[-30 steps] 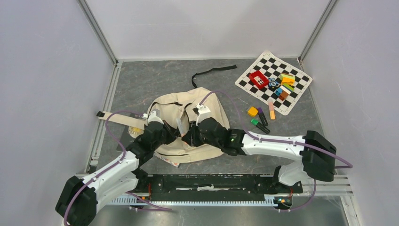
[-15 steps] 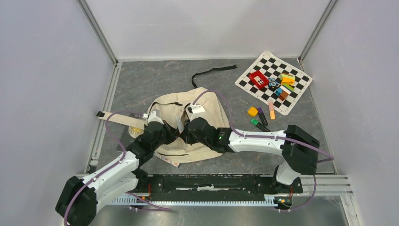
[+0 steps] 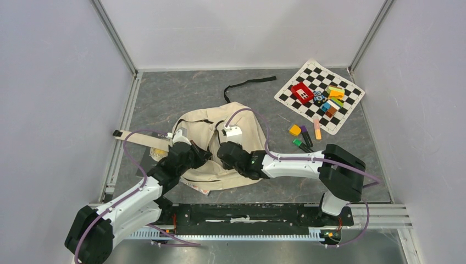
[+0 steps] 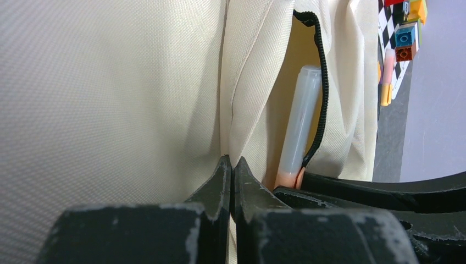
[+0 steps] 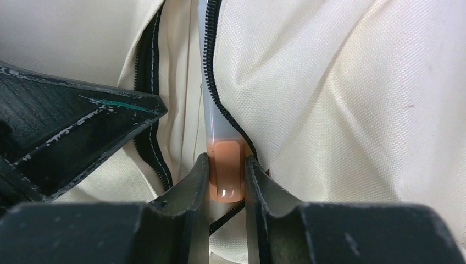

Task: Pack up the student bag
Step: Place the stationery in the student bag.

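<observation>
The cream canvas student bag point(image 3: 242, 118) lies at the middle of the table, with its black-zippered pocket opening point(image 5: 211, 38) facing both grippers. My right gripper point(image 5: 225, 165) is shut on the orange end of a highlighter point(image 5: 224, 173); its clear cap end point(image 4: 301, 118) sits inside the pocket opening. My left gripper point(image 4: 231, 165) is shut on a fold of the bag's canvas point(image 4: 242, 104) beside the opening and holds that edge. In the top view both grippers point(image 3: 211, 151) meet over the bag's near half.
A chequered mat point(image 3: 320, 94) at the far right holds a red box point(image 3: 301, 92) and several coloured blocks. Loose highlighters and markers point(image 3: 305, 137) lie in front of it. A black strap point(image 3: 247, 85) trails behind the bag. A beige strap point(image 3: 134, 136) runs left.
My right gripper has moved down with the highlighter, pushing it deeper into the pocket opening. My left gripper has kept its hold on the canvas.
</observation>
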{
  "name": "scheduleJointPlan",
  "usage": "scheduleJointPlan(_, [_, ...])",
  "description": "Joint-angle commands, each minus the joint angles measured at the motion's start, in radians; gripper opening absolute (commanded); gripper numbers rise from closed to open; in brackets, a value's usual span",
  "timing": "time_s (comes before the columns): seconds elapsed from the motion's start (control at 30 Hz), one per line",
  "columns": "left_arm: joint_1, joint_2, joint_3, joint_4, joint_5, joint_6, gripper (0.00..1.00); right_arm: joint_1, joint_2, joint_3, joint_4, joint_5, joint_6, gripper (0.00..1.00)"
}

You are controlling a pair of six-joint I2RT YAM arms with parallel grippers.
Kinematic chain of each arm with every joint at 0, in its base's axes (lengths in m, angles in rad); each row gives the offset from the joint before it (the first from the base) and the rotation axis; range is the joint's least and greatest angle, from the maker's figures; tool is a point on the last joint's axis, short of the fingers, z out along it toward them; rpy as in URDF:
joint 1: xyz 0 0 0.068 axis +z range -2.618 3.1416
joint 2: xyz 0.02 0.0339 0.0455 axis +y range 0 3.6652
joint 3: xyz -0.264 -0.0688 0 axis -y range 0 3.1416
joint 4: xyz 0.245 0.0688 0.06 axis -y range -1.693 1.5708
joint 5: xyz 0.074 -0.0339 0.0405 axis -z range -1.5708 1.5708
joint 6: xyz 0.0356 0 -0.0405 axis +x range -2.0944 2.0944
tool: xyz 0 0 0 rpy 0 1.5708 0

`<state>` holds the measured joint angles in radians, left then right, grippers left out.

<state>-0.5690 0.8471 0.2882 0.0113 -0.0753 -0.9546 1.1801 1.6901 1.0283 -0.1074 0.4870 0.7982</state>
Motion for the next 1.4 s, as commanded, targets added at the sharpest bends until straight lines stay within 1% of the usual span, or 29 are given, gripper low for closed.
scheduleJointPlan(0.0, [-0.002, -0.002, -0.001, 0.023, 0.031, -0.025, 0.02, -0.001, 0.0, 0.034, -0.024, 0.066, -0.022, 0.12])
scheduleJointPlan(0.07, [-0.002, -0.002, -0.002, 0.022, 0.031, -0.026, 0.02, 0.0, 0.004, 0.043, -0.03, 0.064, -0.032, 0.27])
scheduleJointPlan(0.13, [-0.002, -0.004, 0.0, 0.023, 0.031, -0.026, 0.02, 0.001, 0.007, 0.052, -0.039, 0.067, -0.038, 0.45])
scheduleJointPlan(0.2, [-0.002, -0.005, 0.0, 0.022, 0.033, -0.026, 0.02, 0.001, 0.002, 0.058, -0.049, 0.079, -0.045, 0.55])
scheduleJointPlan(0.27, [-0.002, -0.005, 0.0, 0.023, 0.033, -0.027, 0.02, 0.002, -0.007, 0.059, -0.059, 0.1, -0.05, 0.62])
scheduleJointPlan(0.37, [-0.002, -0.004, 0.002, 0.022, 0.034, -0.027, 0.02, 0.005, -0.032, 0.057, -0.063, 0.133, -0.073, 0.65])
scheduleJointPlan(0.43, [-0.002, -0.002, 0.002, 0.023, 0.034, -0.027, 0.02, 0.006, -0.05, 0.058, -0.063, 0.139, -0.093, 0.65])
scheduleJointPlan(0.6, [-0.002, -0.002, 0.003, 0.023, 0.035, -0.027, 0.02, 0.028, -0.101, 0.063, -0.032, 0.133, -0.194, 0.59])
scheduleJointPlan(0.67, [-0.003, -0.002, 0.003, 0.021, 0.035, -0.027, 0.02, 0.048, -0.113, 0.079, -0.036, 0.151, -0.256, 0.59])
scheduleJointPlan(0.8, [-0.002, 0.001, 0.006, 0.021, 0.036, -0.028, 0.02, 0.069, -0.107, 0.127, -0.091, 0.236, -0.34, 0.65])
scheduleJointPlan(0.9, [-0.002, 0.002, 0.008, 0.021, 0.036, -0.029, 0.02, 0.068, -0.072, 0.148, -0.116, 0.296, -0.391, 0.74])
scheduleJointPlan(1.0, [-0.002, 0.001, 0.008, 0.021, 0.038, -0.032, 0.02, 0.06, -0.007, 0.206, -0.171, 0.345, -0.4, 0.82])
scheduleJointPlan(1.1, [-0.002, -0.002, 0.008, 0.018, 0.04, -0.032, 0.02, 0.04, 0.05, 0.261, -0.204, 0.352, -0.403, 0.85])
scheduleJointPlan(1.23, [-0.003, -0.008, 0.009, 0.013, 0.041, -0.032, 0.02, 0.011, 0.107, 0.3, -0.177, 0.328, -0.441, 0.92])
scheduleJointPlan(1.37, [-0.002, -0.01, 0.009, 0.012, 0.043, -0.034, 0.02, -0.01, 0.167, 0.36, -0.173, 0.296, -0.474, 0.94])
